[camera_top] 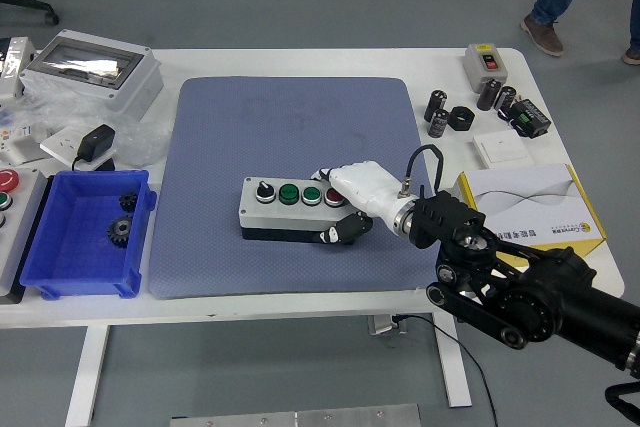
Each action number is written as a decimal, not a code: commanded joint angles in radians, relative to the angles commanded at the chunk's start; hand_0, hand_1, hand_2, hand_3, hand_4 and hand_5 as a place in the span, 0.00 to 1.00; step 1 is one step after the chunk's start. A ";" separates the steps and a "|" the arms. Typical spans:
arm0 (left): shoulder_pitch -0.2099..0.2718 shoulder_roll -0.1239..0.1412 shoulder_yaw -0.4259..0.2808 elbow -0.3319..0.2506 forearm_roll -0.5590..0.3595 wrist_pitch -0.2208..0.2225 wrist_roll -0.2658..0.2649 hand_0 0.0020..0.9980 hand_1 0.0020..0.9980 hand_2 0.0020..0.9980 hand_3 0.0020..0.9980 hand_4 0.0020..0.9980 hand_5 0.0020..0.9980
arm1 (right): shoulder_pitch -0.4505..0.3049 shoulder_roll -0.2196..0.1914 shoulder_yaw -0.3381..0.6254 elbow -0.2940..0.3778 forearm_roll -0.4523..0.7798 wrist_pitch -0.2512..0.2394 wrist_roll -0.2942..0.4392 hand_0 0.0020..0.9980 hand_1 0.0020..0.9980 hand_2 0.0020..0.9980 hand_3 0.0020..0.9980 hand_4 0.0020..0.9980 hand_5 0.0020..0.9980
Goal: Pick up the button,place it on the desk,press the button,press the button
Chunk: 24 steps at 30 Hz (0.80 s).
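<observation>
Head view: the button box [288,209] lies on the blue mat [290,147], which covers the middle of the white tabletop [300,59]. The box is a grey, elongated housing with a darker base. Its top face carries a black selector knob, two green buttons and one red button in a row.

The right robot hand [345,205] is clamped on the right end of the box. White fingers [330,179] lie over the top face beside the red button, and the thumb [340,231] presses the near side wall. The left robot hand is not in view.

Handling properties (judged, not measured):
- Rigidity: the housing appears to be hard moulded plastic. It should not deform under grip.
- Weight: probably light to moderate. An end grip leaves the long left portion unsupported, so the box may tip or pivot when lifted.
- Surface: the smooth walls may slip between the fingers. The textured mat should resist sliding once the box is set down.
- Fragility: the body looks robust. The protruding buttons and knob are the vulnerable parts.

Recommended hold: grip across the short dimension, top face against side wall or both long walls, clear of the button caps. A hold nearer the middle would balance better. During pressing, the box needs a flat seat on the mat.
</observation>
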State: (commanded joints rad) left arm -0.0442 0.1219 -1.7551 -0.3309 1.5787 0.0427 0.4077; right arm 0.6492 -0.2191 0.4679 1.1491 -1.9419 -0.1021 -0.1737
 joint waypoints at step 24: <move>0.001 0.000 -0.001 0.000 0.000 -0.004 0.000 0.62 0.49 0.49 0.59 0.23 0.05 | -0.001 -0.017 0.010 0.029 0.018 0.005 -0.013 0.86 0.82 0.85 0.90 0.66 0.21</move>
State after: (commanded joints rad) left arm -0.0437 0.1219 -1.7560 -0.3310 1.5791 0.0387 0.4078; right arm 0.6479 -0.2366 0.4775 1.1778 -1.9237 -0.0975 -0.1863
